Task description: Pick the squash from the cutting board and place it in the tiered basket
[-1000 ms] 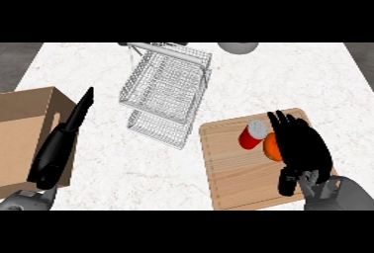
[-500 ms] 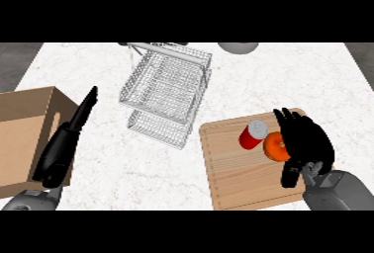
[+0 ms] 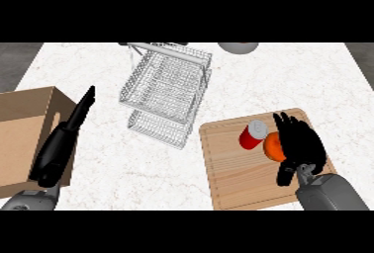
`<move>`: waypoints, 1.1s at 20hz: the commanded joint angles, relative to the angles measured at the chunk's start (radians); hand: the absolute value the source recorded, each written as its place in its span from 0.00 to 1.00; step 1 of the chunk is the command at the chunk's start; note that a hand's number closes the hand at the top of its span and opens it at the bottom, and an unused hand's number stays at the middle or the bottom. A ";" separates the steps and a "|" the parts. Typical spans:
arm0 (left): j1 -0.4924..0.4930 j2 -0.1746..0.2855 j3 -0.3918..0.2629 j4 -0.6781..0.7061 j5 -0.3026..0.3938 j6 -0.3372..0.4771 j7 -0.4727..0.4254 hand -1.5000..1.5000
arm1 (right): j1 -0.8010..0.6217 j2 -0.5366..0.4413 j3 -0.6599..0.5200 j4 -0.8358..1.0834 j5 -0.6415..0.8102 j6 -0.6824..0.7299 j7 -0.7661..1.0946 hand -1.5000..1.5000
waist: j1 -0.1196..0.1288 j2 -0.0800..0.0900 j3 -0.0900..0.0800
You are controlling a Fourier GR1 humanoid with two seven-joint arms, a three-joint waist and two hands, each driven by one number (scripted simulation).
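Marble counter (image 3: 306, 79). Cardboard box (image 3: 22, 133) far left of the cutting board (image 3: 241, 183); tiered basket (image 3: 168, 89) up-left of the board, apart. Left hand (image 3: 62, 143) by the box, fingers straight, holding nothing. Right hand (image 3: 300, 143) over the board's right side, fingers straight, partly covering the squash (image 3: 272, 147), not gripping. Red can (image 3: 252, 136) on the board, squash just beside it.

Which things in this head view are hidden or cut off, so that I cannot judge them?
Head view:
Orange squash on the wooden cutting board: right part hidden under the black right robot hand; contact cannot be judged.
Grey round object: cut off by the view's top edge.
Brown cardboard box: cut off by the left edge.
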 commanded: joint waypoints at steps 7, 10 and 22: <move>-0.022 -0.042 0.089 0.041 -0.024 -0.086 -0.028 0.50 | 0.008 0.077 -0.066 0.133 0.098 -0.070 -0.102 0.00 | -0.002 0.000 0.000; 0.028 -0.076 0.028 -0.076 -0.078 -0.047 0.045 0.50 | -0.032 0.043 -0.063 0.159 0.068 0.027 -0.168 1.00 | 0.002 -0.001 0.000; 0.022 -0.065 0.096 -0.045 -0.068 -0.104 0.018 0.50 | -0.023 0.089 -0.044 0.131 0.159 -0.220 -0.339 1.00 | 0.000 -0.001 0.000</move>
